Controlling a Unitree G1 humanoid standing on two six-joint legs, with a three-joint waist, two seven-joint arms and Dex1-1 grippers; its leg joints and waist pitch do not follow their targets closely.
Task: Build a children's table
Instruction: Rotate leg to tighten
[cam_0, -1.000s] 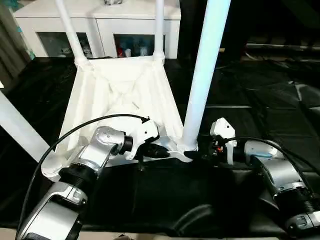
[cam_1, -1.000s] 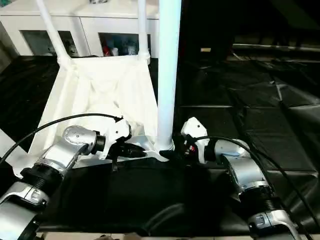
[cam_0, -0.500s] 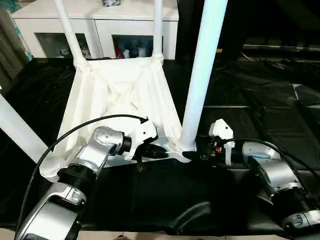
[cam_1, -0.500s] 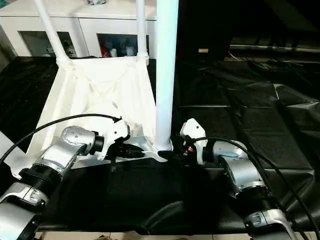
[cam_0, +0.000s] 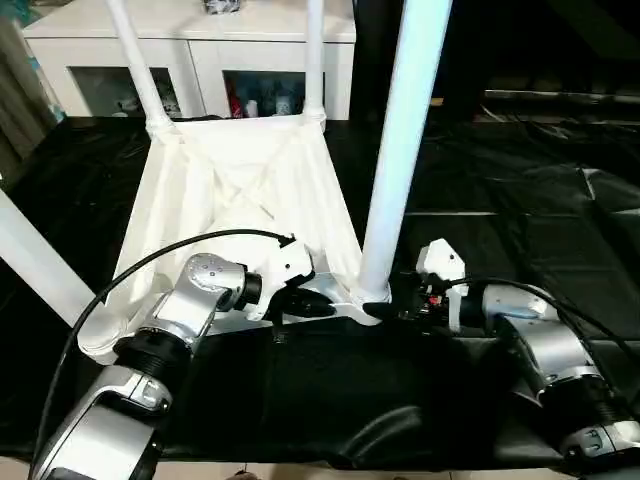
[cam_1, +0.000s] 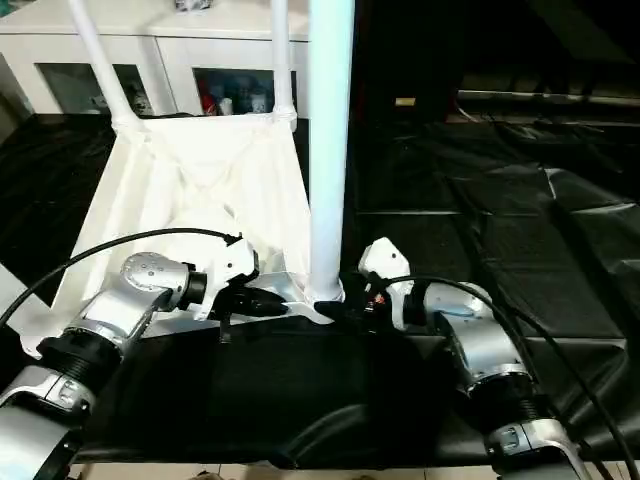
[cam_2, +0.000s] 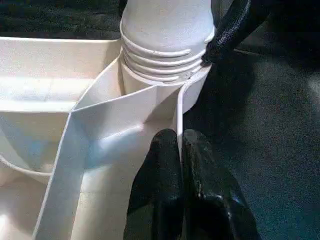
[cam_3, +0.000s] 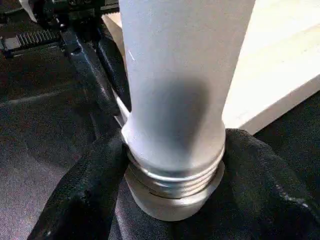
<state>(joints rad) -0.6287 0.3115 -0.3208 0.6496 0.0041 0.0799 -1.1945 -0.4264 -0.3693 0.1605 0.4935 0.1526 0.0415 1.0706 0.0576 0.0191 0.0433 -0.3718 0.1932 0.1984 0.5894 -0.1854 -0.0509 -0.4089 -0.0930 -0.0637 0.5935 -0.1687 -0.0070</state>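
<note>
White plastic tabletop (cam_0: 240, 200) lies upside down, centre; four white tapered legs stand in its sockets. Near leg (cam_0: 400, 150), 5 o'clock corner, threads still showing. Right gripper (cam_3: 170, 200) grasps its base; left gripper (cam_2: 181, 150) clenched on the rim. Nearly finished.

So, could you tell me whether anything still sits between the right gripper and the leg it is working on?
Nothing visible does: the right gripper's fingers already wrap the near leg at its threaded base, right above the corner socket.
</note>
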